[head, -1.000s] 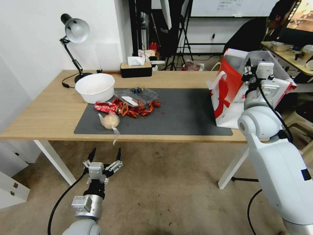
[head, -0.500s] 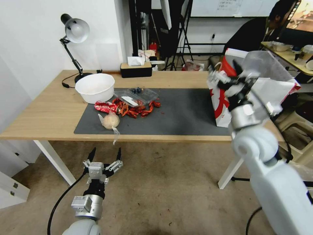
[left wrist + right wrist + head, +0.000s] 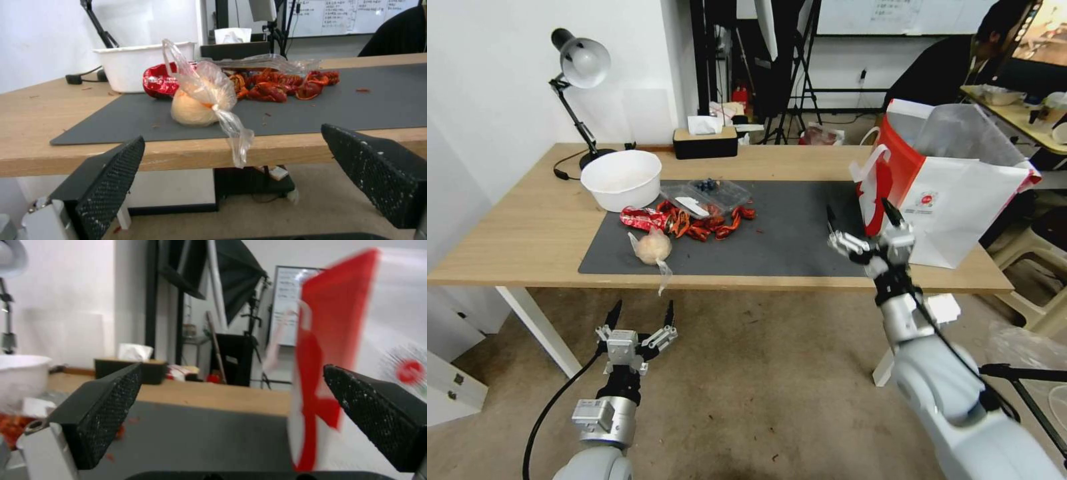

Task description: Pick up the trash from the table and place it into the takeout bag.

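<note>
The trash lies on the left half of the dark mat [image 3: 800, 230]: a pale round bowl [image 3: 621, 179], a clear tray [image 3: 710, 193], a red wrapper [image 3: 638, 217], red scraps [image 3: 707, 225] and a knotted clear bag [image 3: 653, 247] whose tail hangs over the table [image 3: 507, 227] edge. The takeout bag [image 3: 960, 200] stands upright at the table's right end. My right gripper [image 3: 858, 210] is open and empty at the table's front edge, just left of the takeout bag [image 3: 338, 356]. Below the front edge, my left gripper [image 3: 644, 307] hangs open, facing the knotted bag [image 3: 195, 100].
A black tissue box [image 3: 705, 142] and a desk lamp [image 3: 582, 63] stand along the table's back edge. A white table leg [image 3: 540, 327] is left of my left gripper. Another desk with clutter [image 3: 1020, 107] is behind the takeout bag.
My right arm has swung down from the takeout bag's mouth to the table's front edge, left of the bag. The left arm and the trash have not moved.
</note>
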You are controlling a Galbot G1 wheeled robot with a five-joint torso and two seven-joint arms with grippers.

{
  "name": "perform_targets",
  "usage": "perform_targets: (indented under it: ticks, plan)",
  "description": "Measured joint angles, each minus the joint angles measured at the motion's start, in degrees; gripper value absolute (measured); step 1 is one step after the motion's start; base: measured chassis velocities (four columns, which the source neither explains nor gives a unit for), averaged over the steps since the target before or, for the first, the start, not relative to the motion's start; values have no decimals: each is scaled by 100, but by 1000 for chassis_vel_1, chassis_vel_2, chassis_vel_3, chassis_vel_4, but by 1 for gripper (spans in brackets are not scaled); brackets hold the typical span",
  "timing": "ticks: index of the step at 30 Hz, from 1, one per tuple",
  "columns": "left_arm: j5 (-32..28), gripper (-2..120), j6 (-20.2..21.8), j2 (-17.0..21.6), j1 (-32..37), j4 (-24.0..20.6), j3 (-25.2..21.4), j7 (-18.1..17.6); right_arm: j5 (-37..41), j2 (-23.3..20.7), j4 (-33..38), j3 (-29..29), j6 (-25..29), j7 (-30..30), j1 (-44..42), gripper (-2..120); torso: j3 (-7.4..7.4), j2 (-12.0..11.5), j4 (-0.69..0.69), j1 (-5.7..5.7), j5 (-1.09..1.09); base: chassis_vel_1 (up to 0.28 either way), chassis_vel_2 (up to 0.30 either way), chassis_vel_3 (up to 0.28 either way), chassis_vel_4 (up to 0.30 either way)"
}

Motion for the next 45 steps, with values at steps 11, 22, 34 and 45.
perform_targets:
  ticks: [11, 22, 34, 45]
  plan:
    - [-25, 99, -3, 0, -40, 17, -4, -8, 28, 296, -417, 148, 639, 283, -867, 100, 1, 0, 0, 0, 0, 0, 0, 0, 0]
    - [-29, 99, 14, 0, -73, -6, -7, -12, 96, 435, -595, 114, 852, 357, -1046, 100, 0, -1, 0, 0, 0, 0, 0, 0, 0]
    - [-201, 99, 79, 254, -552, 69, 0, -19, 21, 461, -604, 79, 817, 374, -957, 100, 1, -1, 0, 0, 0, 0, 0, 0, 0]
    - [-701, 100, 83, 1262, -1396, 402, 25, 17, -101, 535, -618, 14, 769, 389, -915, 100, 1, -1, 0, 0, -1, 0, 0, 0, 0]
